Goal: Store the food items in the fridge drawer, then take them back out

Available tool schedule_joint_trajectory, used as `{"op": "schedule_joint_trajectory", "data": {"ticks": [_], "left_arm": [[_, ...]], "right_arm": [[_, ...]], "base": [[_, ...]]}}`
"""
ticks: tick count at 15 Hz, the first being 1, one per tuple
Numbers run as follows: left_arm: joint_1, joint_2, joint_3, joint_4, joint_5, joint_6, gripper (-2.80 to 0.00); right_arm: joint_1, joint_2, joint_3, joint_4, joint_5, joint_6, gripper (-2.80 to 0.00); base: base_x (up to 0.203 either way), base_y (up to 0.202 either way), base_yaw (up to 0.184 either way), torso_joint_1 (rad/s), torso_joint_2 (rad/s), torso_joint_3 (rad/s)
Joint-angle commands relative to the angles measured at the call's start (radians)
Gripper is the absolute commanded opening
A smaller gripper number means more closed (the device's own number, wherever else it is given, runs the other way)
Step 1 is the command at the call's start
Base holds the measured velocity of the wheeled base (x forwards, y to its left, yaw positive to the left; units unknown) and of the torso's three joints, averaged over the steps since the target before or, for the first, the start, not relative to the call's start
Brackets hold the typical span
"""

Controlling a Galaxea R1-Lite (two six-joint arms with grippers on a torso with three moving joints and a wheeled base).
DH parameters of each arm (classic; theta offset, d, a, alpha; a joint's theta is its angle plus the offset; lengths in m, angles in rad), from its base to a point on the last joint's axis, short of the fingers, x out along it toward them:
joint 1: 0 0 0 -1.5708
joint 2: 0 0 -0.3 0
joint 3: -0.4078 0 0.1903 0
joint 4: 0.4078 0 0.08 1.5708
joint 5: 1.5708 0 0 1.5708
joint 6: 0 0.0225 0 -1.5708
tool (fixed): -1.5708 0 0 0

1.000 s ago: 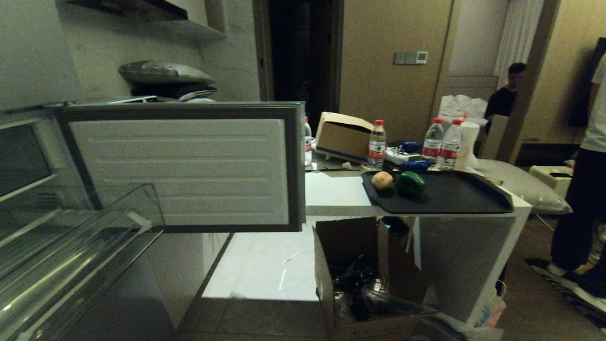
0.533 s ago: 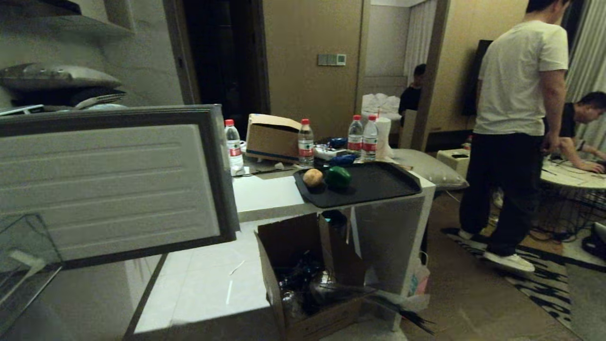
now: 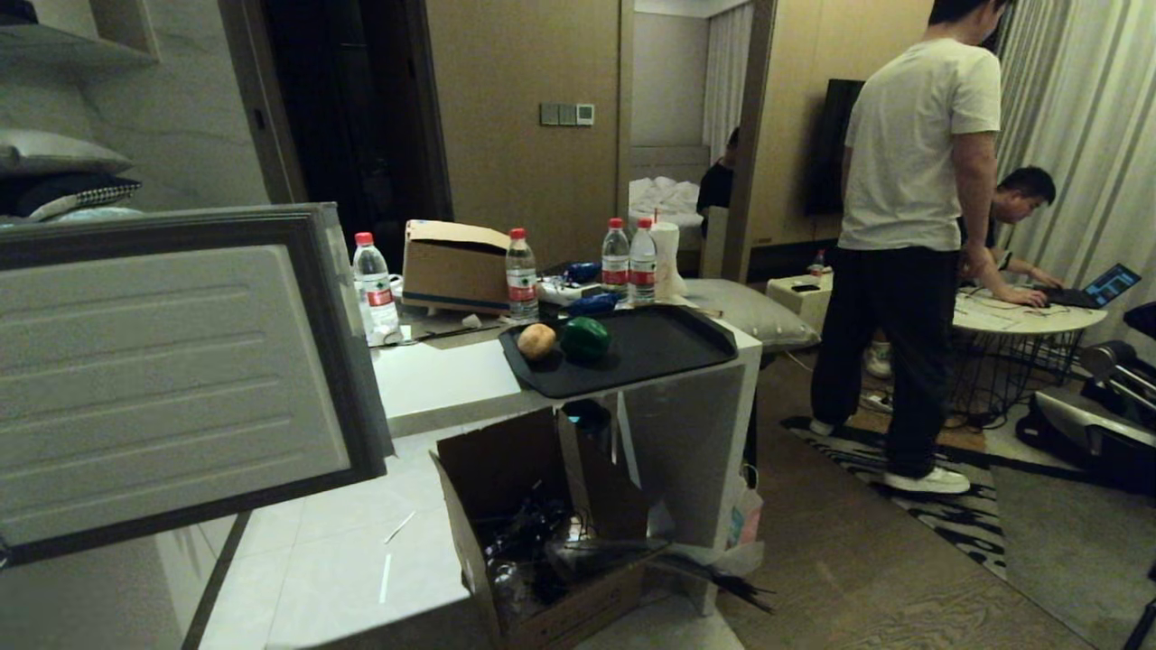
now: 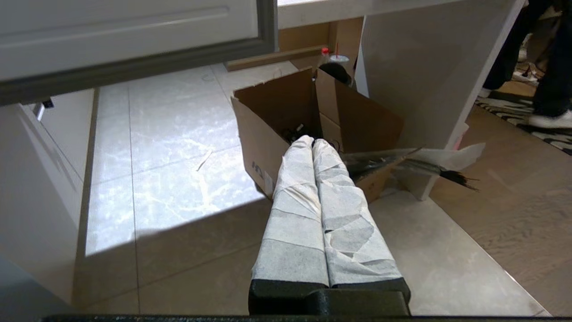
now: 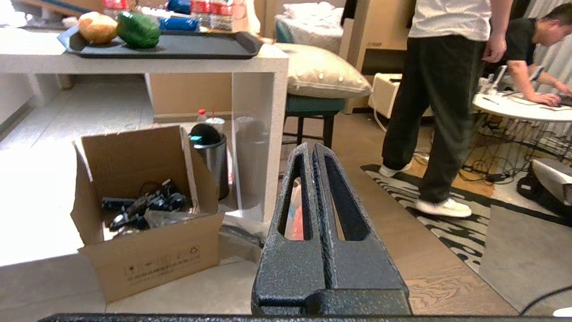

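Two food items lie side by side on a black tray (image 3: 668,348) on the white counter: a tan-brown round one (image 3: 536,340) (image 5: 97,27) and a dark green one (image 3: 585,338) (image 5: 137,29). The fridge drawer is out of view; only the open fridge door (image 3: 172,370) shows at the left. Neither arm appears in the head view. My left gripper (image 4: 312,142), wrapped in white tape, is shut and empty, low over the floor, pointing at a cardboard box. My right gripper (image 5: 311,148) is shut and empty, low, pointing past the counter's end.
An open cardboard box (image 3: 542,524) of dark clutter stands on the floor under the counter, beside a metal bin (image 5: 210,156). Water bottles (image 3: 520,275) and a box (image 3: 452,266) sit behind the tray. A person (image 3: 903,244) stands at the right; another sits at a round table (image 3: 1020,316).
The whole head view has swung to the right: the fridge drawer has left the picture, the counter and tray have shifted left, and the standing person and round table have come in. Both grippers stay shut.
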Motion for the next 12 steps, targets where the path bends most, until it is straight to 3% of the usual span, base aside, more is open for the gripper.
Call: {"op": "schedule_joint_trajectory", "data": {"ticks": [1, 4, 12], "left_arm": [[0.000, 0.002, -0.003, 0.003, 0.000, -0.001, -2.80], [0.000, 0.001, -0.001, 0.003, 0.000, 0.000, -2.80], [0.000, 0.000, -0.001, 0.003, 0.000, -0.001, -2.80]], "right_arm": [[0.000, 0.000, 0.031, -0.001, 0.000, -0.002, -2.80], [0.000, 0.000, 0.031, -0.001, 0.000, -0.001, -2.80], [0.000, 0.000, 0.031, -0.001, 0.000, 0.002, -2.80]], "base": [[0.000, 0.000, 0.000, 0.000, 0.00, 0.000], [0.020, 0.000, 0.001, -0.001, 0.00, 0.002], [0.190, 0.000, -0.001, 0.004, 0.00, 0.004]]}}
